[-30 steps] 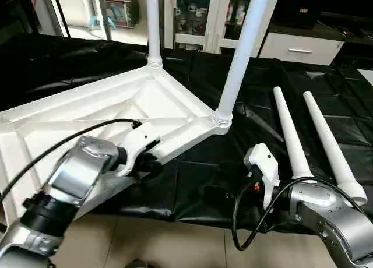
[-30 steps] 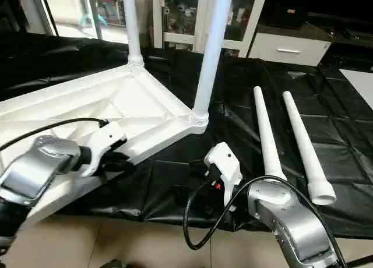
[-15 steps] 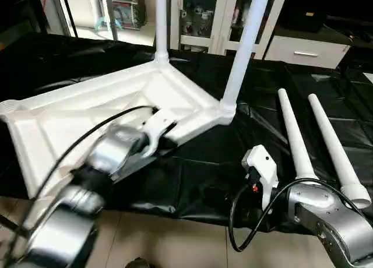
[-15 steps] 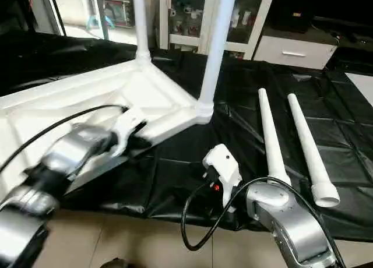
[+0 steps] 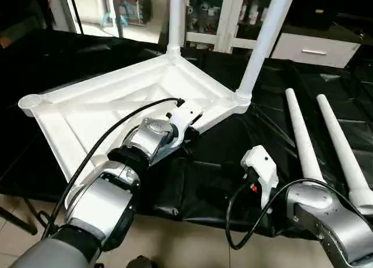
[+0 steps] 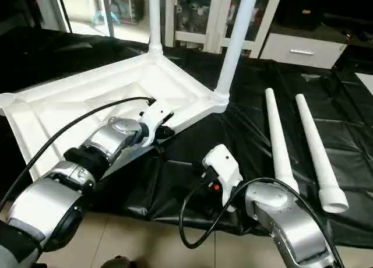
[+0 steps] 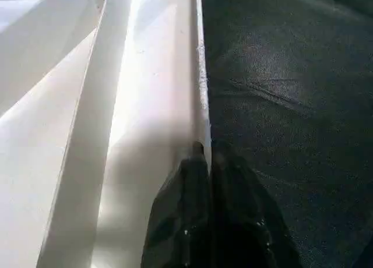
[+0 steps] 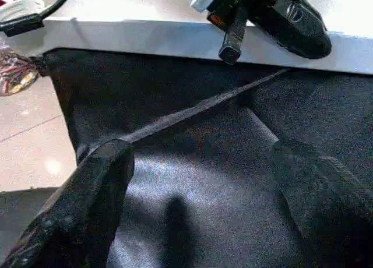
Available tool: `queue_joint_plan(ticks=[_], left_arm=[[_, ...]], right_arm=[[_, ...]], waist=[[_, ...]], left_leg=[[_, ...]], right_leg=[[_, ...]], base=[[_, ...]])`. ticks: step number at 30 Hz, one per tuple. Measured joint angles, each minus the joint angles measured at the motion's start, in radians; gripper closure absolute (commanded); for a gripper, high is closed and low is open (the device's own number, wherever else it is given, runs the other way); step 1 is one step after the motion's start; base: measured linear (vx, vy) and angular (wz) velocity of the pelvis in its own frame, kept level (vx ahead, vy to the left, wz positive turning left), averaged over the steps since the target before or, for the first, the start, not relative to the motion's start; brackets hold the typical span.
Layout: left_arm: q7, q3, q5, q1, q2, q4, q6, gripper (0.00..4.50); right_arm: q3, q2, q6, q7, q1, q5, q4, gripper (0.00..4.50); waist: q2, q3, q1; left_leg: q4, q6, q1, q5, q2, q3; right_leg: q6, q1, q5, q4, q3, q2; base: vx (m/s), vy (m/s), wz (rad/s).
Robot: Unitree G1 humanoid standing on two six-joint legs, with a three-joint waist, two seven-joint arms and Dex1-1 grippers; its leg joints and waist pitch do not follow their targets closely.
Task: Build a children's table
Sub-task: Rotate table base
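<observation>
Two legs: you see them standing in the table top (image 5: 87,105), centre frame.
Left claw (image 7: 205,154): pinched tight on the top's edge.
Right claw (image 8: 204,180): wide apart, holding nothing.

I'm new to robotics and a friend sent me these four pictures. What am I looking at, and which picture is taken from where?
It is a humanoid robot with two silver arms, building a children's table. Two pictures come from cameras in its head, looking down over the arms. The other two come from a camera on each wrist, looking along that arm's black fingers.

On the black sheet lies the white table top, upside down, with two legs already standing in its far corners. Two loose legs lie to the right.

The left pincer is shut on the table top's rim. The right pincer hangs open above the sheet, holding nothing.
</observation>
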Motion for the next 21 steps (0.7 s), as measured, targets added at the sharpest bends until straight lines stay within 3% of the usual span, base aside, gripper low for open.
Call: queue_joint_plan(ticks=[7,12,18,19,21], left_arm=[[0.009,0.072,-0.038,-0.060,0.010,0.022,-0.090,3.57],[-0.034,0.108,-0.067,-0.067,0.034,0.011,-0.071,3.15],[-0.134,0.100,-0.067,0.013,0.126,-0.147,0.015,2.63],[-0.189,0.081,-0.068,0.064,0.176,-0.253,0.050,2.58],[-0.245,0.075,-0.068,0.102,0.244,-0.313,0.093,2.48]], right_arm=[[0.006,0.000,-0.002,0.000,0.002,-0.004,0.000,0.43],[0.014,0.001,-0.007,0.001,-0.002,-0.005,0.003,0.43],[0.026,0.006,-0.013,0.002,-0.009,-0.005,0.006,0.43],[0.030,0.011,-0.014,0.002,-0.015,-0.004,0.003,0.43],[0.029,0.006,-0.015,0.003,-0.005,-0.005,0.005,0.43]], waist=[[-0.002,0.000,-0.002],[-0.002,0.000,-0.006],[-0.002,0.000,-0.006],[-0.001,0.000,-0.011],[-0.002,0.000,-0.016]], left_leg=[[0.003,0.000,0.000,0.000,0.000,-0.001],[0.003,0.000,0.001,0.000,0.000,-0.001],[0.003,0.000,0.002,0.000,0.001,0.000],[0.003,0.000,0.002,0.000,0.001,0.000],[0.003,-0.001,0.002,0.000,0.001,0.000]], right_leg=[[0.000,0.002,0.000,0.000,0.000,0.000],[0.000,0.002,0.000,0.002,0.000,0.000],[0.000,0.001,0.000,0.003,0.000,0.000],[0.000,0.001,0.000,0.004,0.000,0.000],[0.001,-0.001,0.000,0.006,0.000,0.000]], base=[[0.000,0.000,0.00],[0.000,0.000,0.00],[0.000,0.000,0.00],[0.000,0.000,0.00],[0.000,0.000,0.00]])
